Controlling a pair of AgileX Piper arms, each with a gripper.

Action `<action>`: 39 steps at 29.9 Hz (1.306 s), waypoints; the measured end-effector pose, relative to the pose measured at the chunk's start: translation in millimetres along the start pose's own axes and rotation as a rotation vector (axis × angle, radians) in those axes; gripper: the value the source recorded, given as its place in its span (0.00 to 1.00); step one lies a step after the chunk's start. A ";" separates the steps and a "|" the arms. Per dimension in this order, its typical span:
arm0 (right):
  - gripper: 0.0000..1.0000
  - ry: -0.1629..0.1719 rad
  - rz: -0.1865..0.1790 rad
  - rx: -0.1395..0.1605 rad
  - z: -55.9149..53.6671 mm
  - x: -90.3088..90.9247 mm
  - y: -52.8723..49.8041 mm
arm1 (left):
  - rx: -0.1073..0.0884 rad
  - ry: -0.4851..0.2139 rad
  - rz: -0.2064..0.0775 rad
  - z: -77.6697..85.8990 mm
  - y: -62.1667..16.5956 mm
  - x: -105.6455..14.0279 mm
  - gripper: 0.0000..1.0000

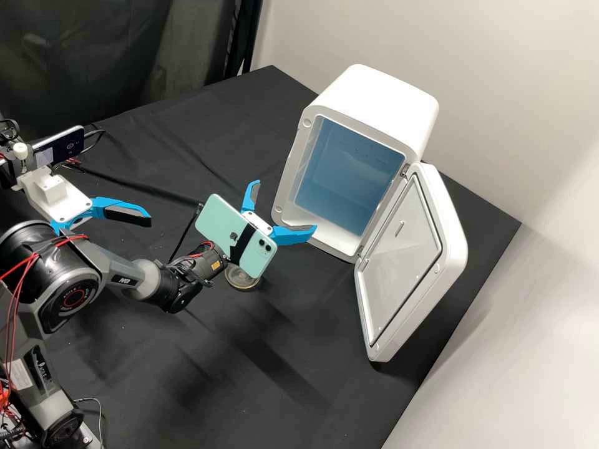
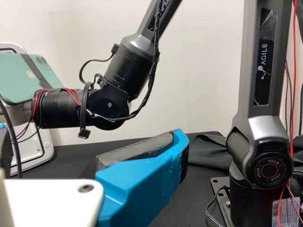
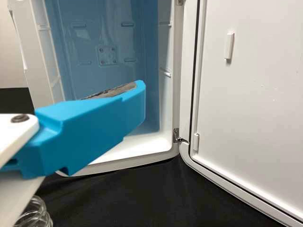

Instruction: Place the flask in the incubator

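Observation:
The white incubator (image 1: 374,100) stands at the back right of the bench, its blue inside (image 3: 109,52) bare and its door (image 1: 412,255) swung wide open. A clear glass flask (image 1: 242,279) stands on the black bench just under my right arm's wrist, and its ribbed glass (image 3: 31,215) shows at the edge of the right wrist view. My right gripper (image 1: 274,213) hovers open and empty above and beyond the flask, in front of the incubator's opening. My left gripper (image 1: 106,218) hangs open and empty at the far left, well away from both.
A mint-green phone (image 1: 234,234) is strapped on the right arm's wrist and hides part of the flask. A dark phone with cables (image 1: 59,144) is mounted on the left arm's wrist. An arm's base (image 2: 265,156) stands close to the left gripper.

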 end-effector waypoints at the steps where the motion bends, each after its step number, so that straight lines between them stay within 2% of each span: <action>1: 1.00 0.000 0.000 0.000 0.0 0.0 0.0 | 0.000 0.000 0.000 0.0 0.0 0.0 1.00; 13: 1.00 0.000 0.000 0.000 0.0 0.0 0.0 | -0.002 0.004 0.006 -2.5 0.1 -1.0 1.00; 15: 1.00 0.000 0.000 0.000 0.0 0.0 0.0 | -0.013 0.005 0.021 -6.4 0.4 -0.8 1.00; 18: 1.00 0.000 0.000 0.000 0.0 0.0 0.0 | -0.059 0.038 0.047 -21.5 -3.8 -1.4 1.00; 19: 1.00 0.000 0.000 0.000 0.0 0.0 0.0 | -0.070 0.058 0.042 -28.3 -7.4 -2.0 1.00; 20: 1.00 0.000 0.000 0.000 0.0 0.0 0.0 | -0.073 0.080 0.026 -36.8 -13.6 -2.9 1.00; 21: 1.00 0.000 0.000 0.000 0.0 0.0 0.0 | -0.074 0.088 0.022 -41.3 -15.7 -3.4 1.00; 23: 1.00 0.000 0.000 0.000 0.0 0.0 0.0 | -0.081 0.122 -0.007 -52.9 -25.6 -5.0 1.00; 27: 1.00 0.000 0.000 0.000 0.0 0.0 0.0 | -0.078 0.126 -0.051 -57.3 -36.9 -7.5 1.00; 29: 1.00 0.000 0.000 0.000 0.0 0.0 0.0 | -0.077 0.103 -0.050 -55.5 -36.9 -7.6 1.00; 32: 1.00 0.000 0.000 0.000 0.0 0.0 0.0 | -0.080 0.055 -0.021 -52.6 -34.0 -7.7 1.00; 34: 1.00 0.000 0.000 0.000 0.0 0.0 0.0 | -0.089 0.031 0.001 -52.8 -31.5 -8.1 1.00; 36: 1.00 0.000 0.000 0.000 0.0 0.0 0.0 | -0.103 0.020 -0.001 -53.7 -31.4 -8.6 1.00; 38: 1.00 -0.001 0.001 0.001 0.1 0.0 0.1 | -0.114 0.019 -0.011 -56.8 -33.9 -8.8 1.00; 39: 1.00 -0.001 0.001 0.001 0.1 0.0 0.1 | -0.126 0.020 -0.017 -59.3 -35.6 -8.0 1.00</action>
